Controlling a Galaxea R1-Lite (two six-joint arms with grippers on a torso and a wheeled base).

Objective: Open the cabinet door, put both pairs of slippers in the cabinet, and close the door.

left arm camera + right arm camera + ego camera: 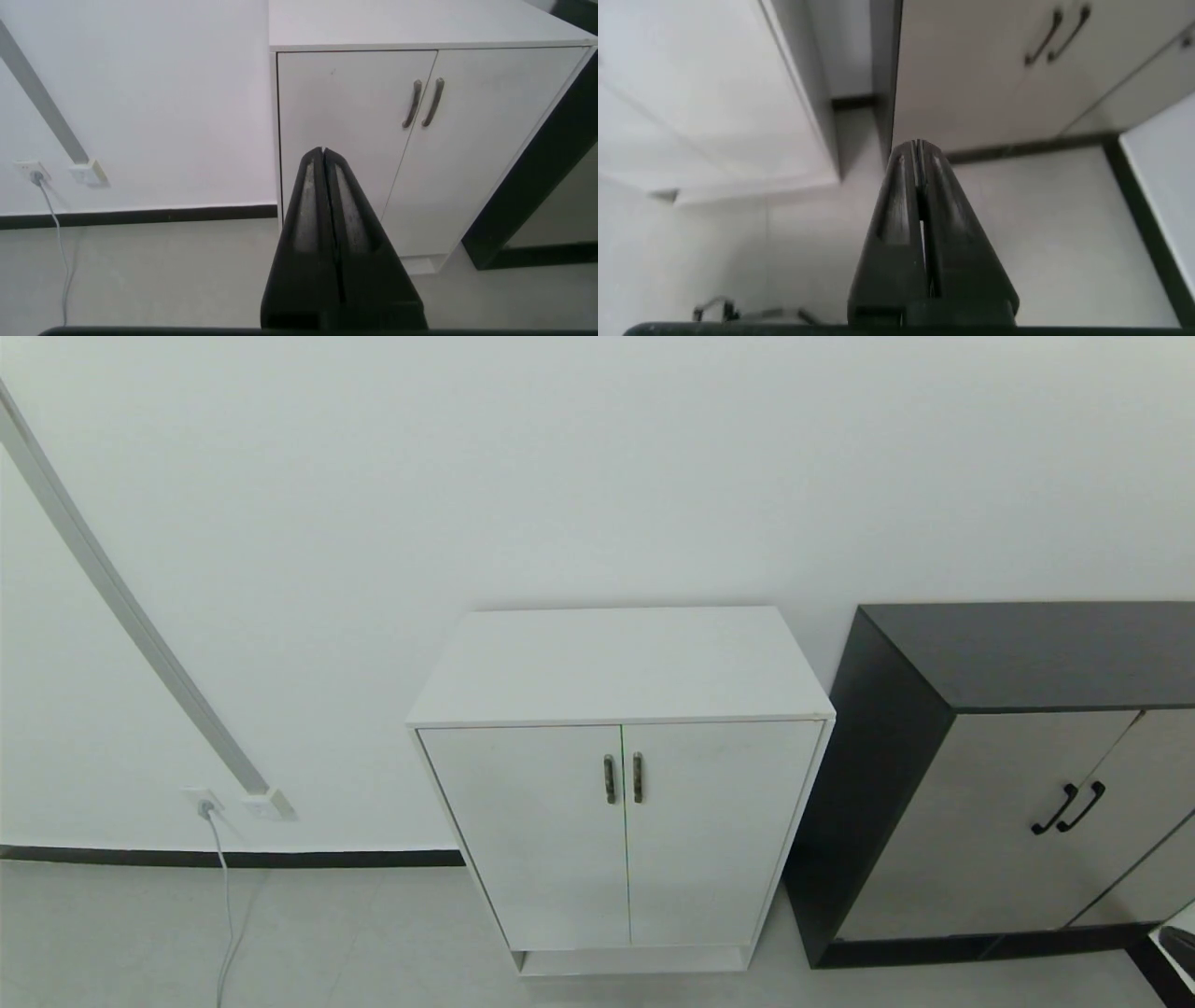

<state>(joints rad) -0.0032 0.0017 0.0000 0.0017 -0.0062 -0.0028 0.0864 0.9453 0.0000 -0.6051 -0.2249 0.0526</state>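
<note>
Meeting flush, cabinet doors [537,835] shut.

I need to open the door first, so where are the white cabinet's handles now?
In the head view the handles sit side by side mid-front on the white cabinet, just left of the black cabinet.

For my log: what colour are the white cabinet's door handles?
Dark brownish-grey handles, clearest in the head view.
</note>
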